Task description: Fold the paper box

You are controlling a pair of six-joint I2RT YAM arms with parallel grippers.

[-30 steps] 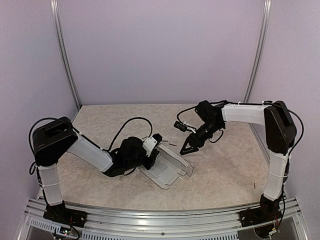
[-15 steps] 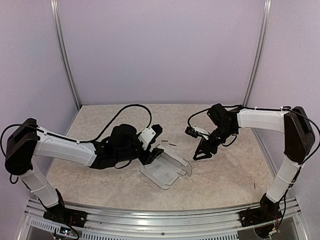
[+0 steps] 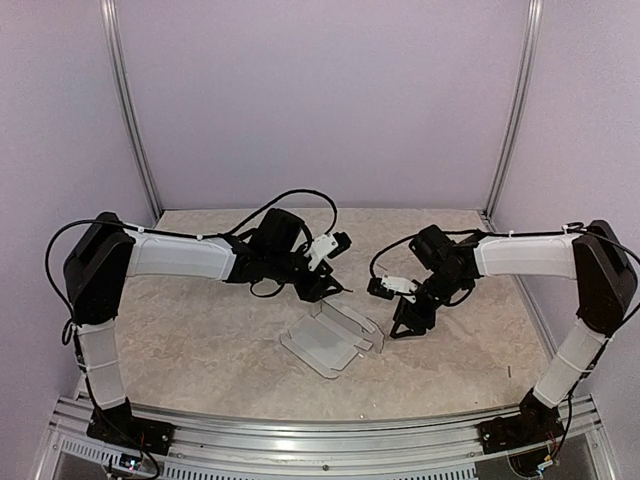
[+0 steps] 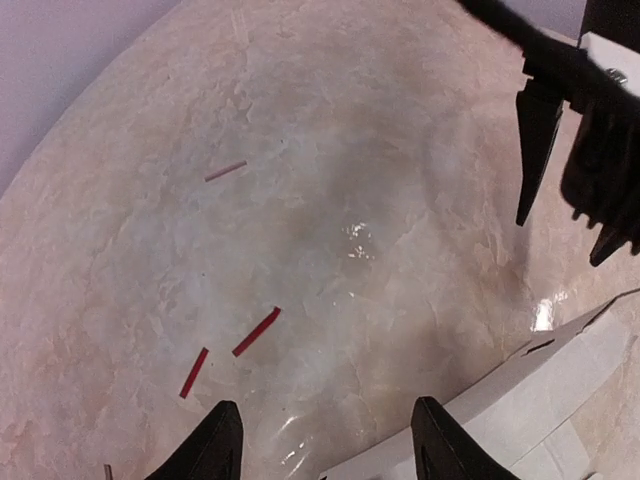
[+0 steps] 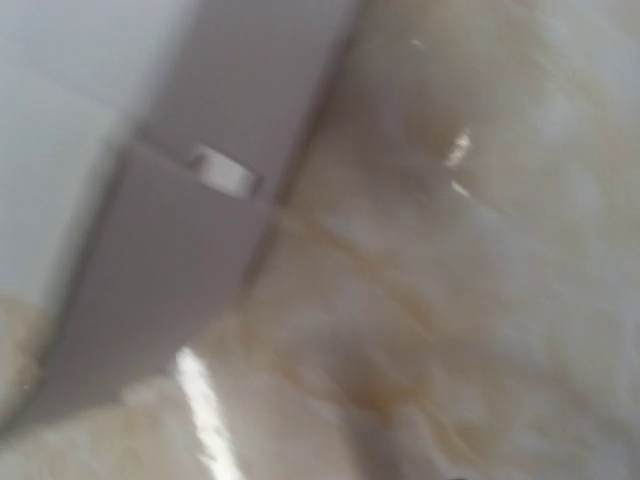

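Left pincer [image 3: 320, 290]: fingers [image 4: 215, 445] apart, nothing between them, bare table [image 4: 330, 200] below. Paper box [image 3: 330, 340] lies open on the table just on the near side of this pincer, one edge close by its right finger. Right pincer [image 3: 407, 322]: fingers apart, empty, tips low just right of the box; contact cannot be told, wrist view blurred. Red scraps [image 4: 255, 332] ahead of left pincer.

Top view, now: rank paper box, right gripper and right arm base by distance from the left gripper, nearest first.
1. paper box: just below the left gripper, on the near side.
2. right gripper: off to its right, beside the box.
3. right arm base: near-right corner of the table edge.
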